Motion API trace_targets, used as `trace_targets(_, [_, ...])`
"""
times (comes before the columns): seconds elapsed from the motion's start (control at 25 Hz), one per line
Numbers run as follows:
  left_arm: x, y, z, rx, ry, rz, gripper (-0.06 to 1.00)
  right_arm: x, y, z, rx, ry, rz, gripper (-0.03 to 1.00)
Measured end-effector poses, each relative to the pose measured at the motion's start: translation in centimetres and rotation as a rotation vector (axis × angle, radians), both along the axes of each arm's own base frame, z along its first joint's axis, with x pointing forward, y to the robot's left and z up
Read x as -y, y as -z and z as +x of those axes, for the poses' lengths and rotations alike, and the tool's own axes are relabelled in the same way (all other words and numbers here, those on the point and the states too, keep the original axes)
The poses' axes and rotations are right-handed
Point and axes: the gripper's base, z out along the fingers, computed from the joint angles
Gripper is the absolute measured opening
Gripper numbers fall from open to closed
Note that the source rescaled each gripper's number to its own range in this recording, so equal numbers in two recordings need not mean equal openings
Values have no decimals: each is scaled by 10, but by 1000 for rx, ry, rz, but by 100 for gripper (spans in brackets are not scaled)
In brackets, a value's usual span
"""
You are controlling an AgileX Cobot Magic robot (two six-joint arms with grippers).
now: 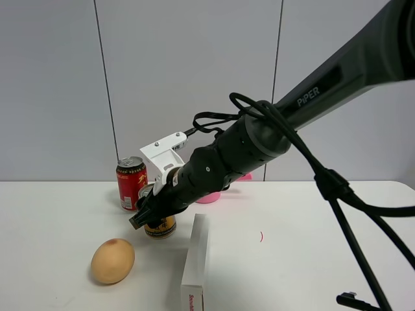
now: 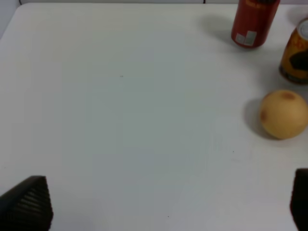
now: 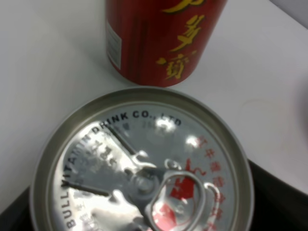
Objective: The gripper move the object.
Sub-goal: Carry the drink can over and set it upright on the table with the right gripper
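The short gold-yellow can [image 1: 161,227] stands on the white table [image 1: 292,259], just right of a taller red can [image 1: 131,183]. My right gripper [image 1: 153,212], black with a white bracket, reaches across from the right and sits over the gold can's top, its jaws shut. In the right wrist view the can's silver top [image 3: 142,168] fills the frame, with dark gripper parts at the bottom corners and the red can [image 3: 163,38] behind. My left gripper [image 2: 163,209] is open and empty over bare table; the gold can [image 2: 296,55] shows at that view's edge.
A tan egg-shaped ball [image 1: 113,260] lies in front of the cans; it also shows in the left wrist view [image 2: 284,114]. A white box [image 1: 196,262] stands on edge right of the gold can. A pink object [image 1: 211,196] sits behind the arm. Black cables [image 1: 337,194] hang at the right.
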Motion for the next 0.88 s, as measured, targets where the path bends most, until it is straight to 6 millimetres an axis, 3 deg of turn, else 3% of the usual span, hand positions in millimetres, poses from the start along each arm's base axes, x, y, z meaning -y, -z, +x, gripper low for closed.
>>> trace_targets(0.4, [0,0,0,0,0,0,100,0,0,0,-1,0,-1,3])
trace_targets(0.52, [0,0,0,0,0,0,100,0,-1,0,-3,1,-4,65])
trace_targets(0.56, [0,0,0,0,0,0,100,0,0,0,-11,1,-12,79])
trace_targets(0.68, [0,0,0,0,0,0,100,1,1,-1,-25,3,-26,95])
trace_targets(0.88, [0,0,0,0,0,0,100,2,2,-1,-33,1,-39,99])
